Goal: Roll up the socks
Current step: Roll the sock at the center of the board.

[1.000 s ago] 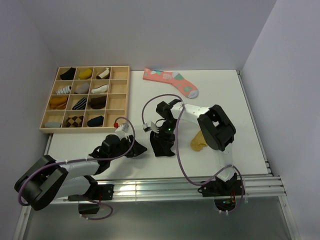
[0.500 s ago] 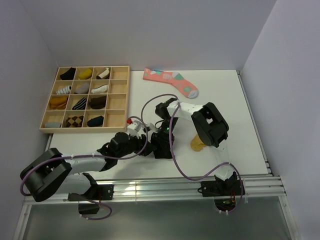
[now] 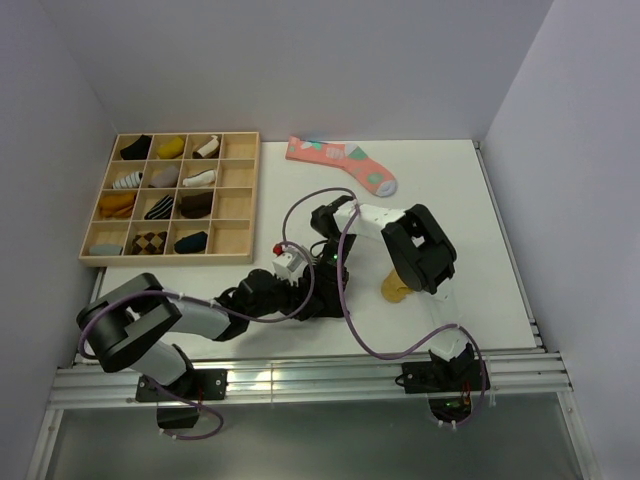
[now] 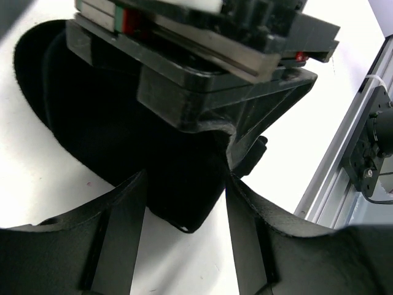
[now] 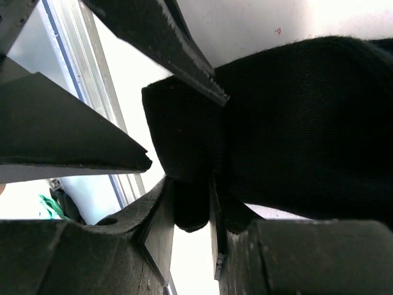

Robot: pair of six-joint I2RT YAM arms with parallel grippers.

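Where the black sock [image 4: 110, 135] lies: bunched on the table [image 3: 470, 200], between both arms.
Right tool [image 5: 189, 196]: clamped on a fold, seemingly.
Left tool [image 4: 185, 184]: spread, straddling the sock's end.
Technique: tuck tightly, roll evenly.

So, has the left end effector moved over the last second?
Yes. In the top view the left end effector has slid right, away from the wooden tray, and now straddles the black sock.
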